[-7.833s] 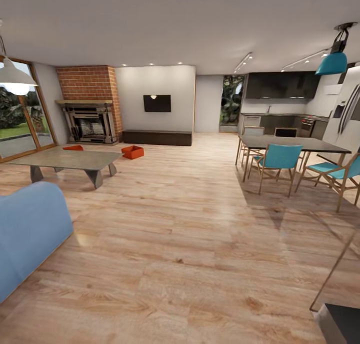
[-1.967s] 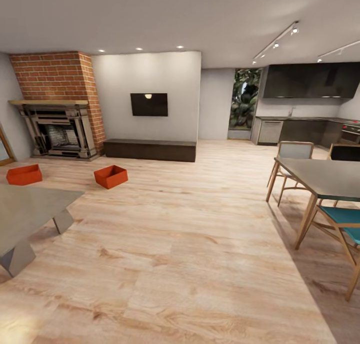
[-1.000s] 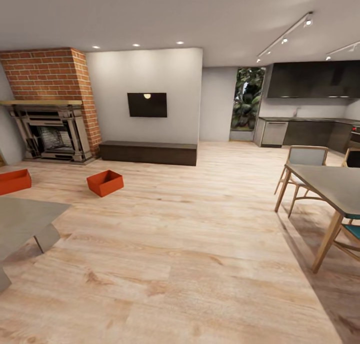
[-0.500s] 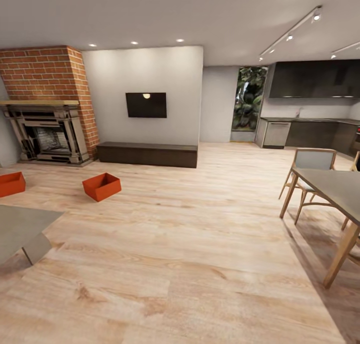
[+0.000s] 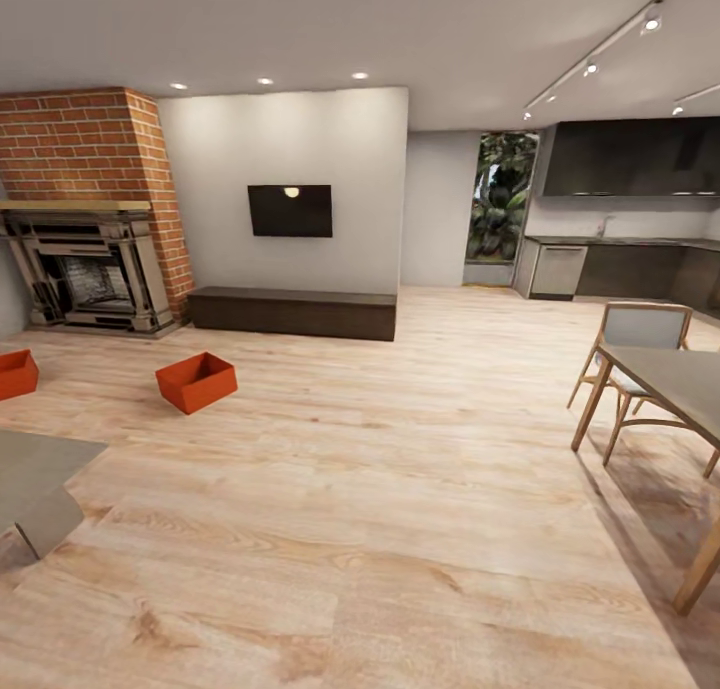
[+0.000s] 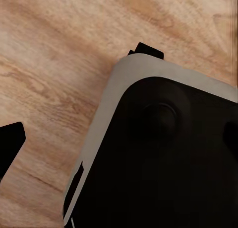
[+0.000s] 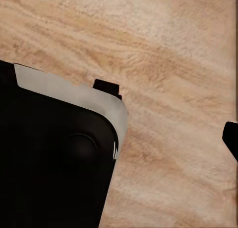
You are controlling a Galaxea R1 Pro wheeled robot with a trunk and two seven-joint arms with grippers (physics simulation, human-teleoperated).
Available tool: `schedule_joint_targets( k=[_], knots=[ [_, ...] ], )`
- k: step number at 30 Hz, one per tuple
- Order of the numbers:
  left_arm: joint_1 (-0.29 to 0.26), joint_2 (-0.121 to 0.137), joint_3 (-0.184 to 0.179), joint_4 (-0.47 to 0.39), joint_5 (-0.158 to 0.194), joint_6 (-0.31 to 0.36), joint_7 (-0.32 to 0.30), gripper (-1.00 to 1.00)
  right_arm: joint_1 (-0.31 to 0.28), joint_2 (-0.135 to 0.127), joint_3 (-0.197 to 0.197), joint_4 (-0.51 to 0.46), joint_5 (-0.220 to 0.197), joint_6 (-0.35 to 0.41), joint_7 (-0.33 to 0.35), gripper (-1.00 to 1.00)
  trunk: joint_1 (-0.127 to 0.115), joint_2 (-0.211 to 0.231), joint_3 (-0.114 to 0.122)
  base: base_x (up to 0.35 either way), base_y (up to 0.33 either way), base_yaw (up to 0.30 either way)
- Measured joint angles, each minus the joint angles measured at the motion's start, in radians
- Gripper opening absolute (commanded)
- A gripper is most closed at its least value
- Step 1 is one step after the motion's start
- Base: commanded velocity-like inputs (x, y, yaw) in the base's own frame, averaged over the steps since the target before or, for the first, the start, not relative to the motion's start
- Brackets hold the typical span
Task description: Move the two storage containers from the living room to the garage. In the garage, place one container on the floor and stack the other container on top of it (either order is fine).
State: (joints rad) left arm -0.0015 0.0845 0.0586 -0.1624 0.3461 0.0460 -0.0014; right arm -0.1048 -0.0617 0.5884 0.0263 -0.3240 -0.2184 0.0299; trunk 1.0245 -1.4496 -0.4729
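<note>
Two orange-red storage containers stand on the light wood plank floor of the living room. One container [image 5: 196, 381] is in front of the long dark bench [image 5: 292, 313]; the other container [image 5: 14, 373] is cut off by the picture's left edge, near the brick fireplace [image 5: 85, 209]. Both are several steps ahead and to my left. In the left wrist view my left gripper [image 6: 119, 146] shows one black fingertip [image 6: 10, 146] at the picture's edge, over the floor beside my own base. My right gripper [image 7: 119, 138] likewise shows one fingertip [image 7: 231, 138]. Nothing is between the fingers.
A grey low table [image 5: 35, 474] juts in at the near left. A dining table [image 5: 680, 379] with a chair [image 5: 635, 344] stands at the right. A black TV [image 5: 290, 210] hangs on the white wall, and the kitchen [image 5: 620, 229] lies far right. Wood floor stretches ahead.
The camera has moved forward, so the containers, fireplace and low table have slid left in the picture and the dining table right. The containers themselves have not moved.
</note>
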Motion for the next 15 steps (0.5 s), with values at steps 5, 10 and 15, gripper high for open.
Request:
schedule_joint_targets(
  k=[5, 10, 15],
  knots=[
    [0.0, 0.0, 0.0, 0.0, 0.001, 0.0, 0.0, 1.0, 0.0, 0.0, -0.003, 0.0, -0.002, 0.0, 0.0, 1.0, 0.0, 0.0, 0.0, 0.324, 0.0, 0.0],
    [0.0, 0.0, 0.0, 0.0, 0.001, 0.0, 0.0, 1.0, 0.0, 0.0, -0.011, 0.0, -0.01, -0.002, 0.001, 1.0, 0.0, 0.0, 0.0, 0.324, 0.0, 0.0],
    [0.0, 0.0, 0.0, 0.0, 0.002, 0.0, 0.0, 1.0, 0.0, 0.0, -0.011, 0.0, -0.01, -0.002, 0.001, 1.0, 0.0, 0.0, 0.0, 0.324, 0.0, 0.0]
  ],
)
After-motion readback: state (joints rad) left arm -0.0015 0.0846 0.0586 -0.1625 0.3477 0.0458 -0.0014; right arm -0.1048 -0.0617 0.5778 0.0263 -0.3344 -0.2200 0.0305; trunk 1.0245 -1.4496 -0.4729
